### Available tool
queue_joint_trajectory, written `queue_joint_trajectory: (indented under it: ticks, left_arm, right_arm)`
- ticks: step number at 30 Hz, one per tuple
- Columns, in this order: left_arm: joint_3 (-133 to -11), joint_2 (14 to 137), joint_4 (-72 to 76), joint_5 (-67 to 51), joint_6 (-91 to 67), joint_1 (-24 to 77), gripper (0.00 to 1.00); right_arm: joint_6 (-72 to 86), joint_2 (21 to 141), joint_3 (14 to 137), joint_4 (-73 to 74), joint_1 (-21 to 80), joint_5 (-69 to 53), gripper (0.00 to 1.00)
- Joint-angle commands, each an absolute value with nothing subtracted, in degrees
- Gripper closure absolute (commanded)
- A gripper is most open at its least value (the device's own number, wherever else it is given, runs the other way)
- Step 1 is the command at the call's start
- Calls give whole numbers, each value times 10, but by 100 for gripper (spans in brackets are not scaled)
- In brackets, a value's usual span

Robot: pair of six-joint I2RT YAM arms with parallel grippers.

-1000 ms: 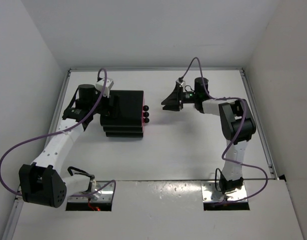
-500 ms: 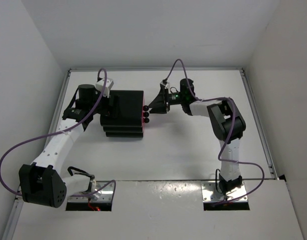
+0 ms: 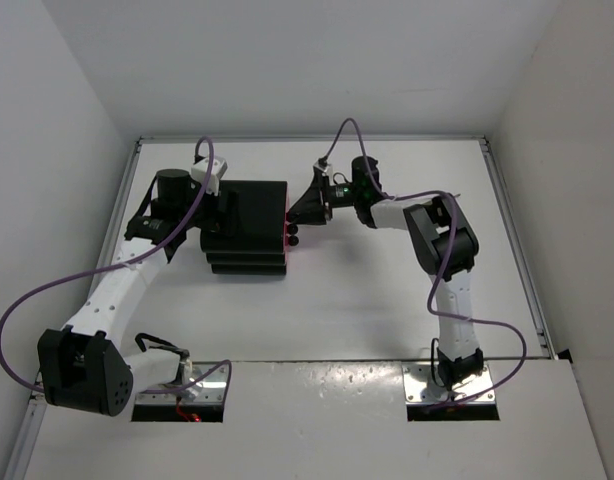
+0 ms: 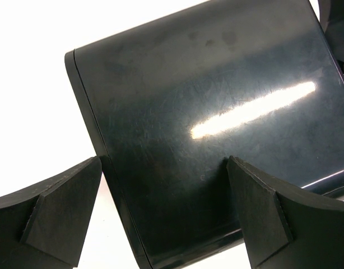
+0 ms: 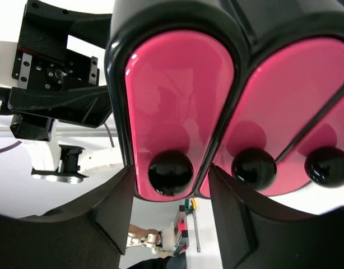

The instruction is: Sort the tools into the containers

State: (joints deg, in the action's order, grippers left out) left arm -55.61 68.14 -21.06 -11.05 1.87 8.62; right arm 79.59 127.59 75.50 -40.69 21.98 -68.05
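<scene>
The three pink drawers [image 5: 180,106] look closed in the black cabinet [image 3: 245,225], which stands on the left half of the white bench [image 3: 387,300]. The right tool [image 3: 299,212] is spread. Its fingers [image 5: 113,216] stand on both sides of the round knob [image 5: 170,172] of the drawer farthest from the arm bases, near the knob but not pressing it. One second ago this tool was well apart from the knobs, and now we see that it has come up to them. The left tool [image 4: 163,168] has not moved. It is spread at the back edge of the cabinet top, and we cannot tell if it touches. White walls [image 3: 287,60] close the bench on three sides.
</scene>
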Motion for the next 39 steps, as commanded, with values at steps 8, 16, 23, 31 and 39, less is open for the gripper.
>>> queue_joint_trajectory:
  ticks: [8, 16, 23, 31, 39]
  left_arm:
    - [-519, 705, -291, -146, 24, 93, 1]
    - [-514, 705, -291, -141, 24, 93, 1]
    - [-514, 705, -291, -141, 24, 93, 1]
    - [-514, 705, -291, -141, 24, 93, 1]
    - [-514, 705, -291, -141, 24, 93, 1]
  right_arm:
    - [783, 1281, 784, -433, 233, -679, 76]
    - [778, 1248, 726, -444, 192, -696, 92]
    - [773, 1216, 672, -449, 154, -716, 92]
    - [749, 1216, 652, -434, 143, -722, 92]
    - [701, 1222, 652, -379, 138, -722, 77]
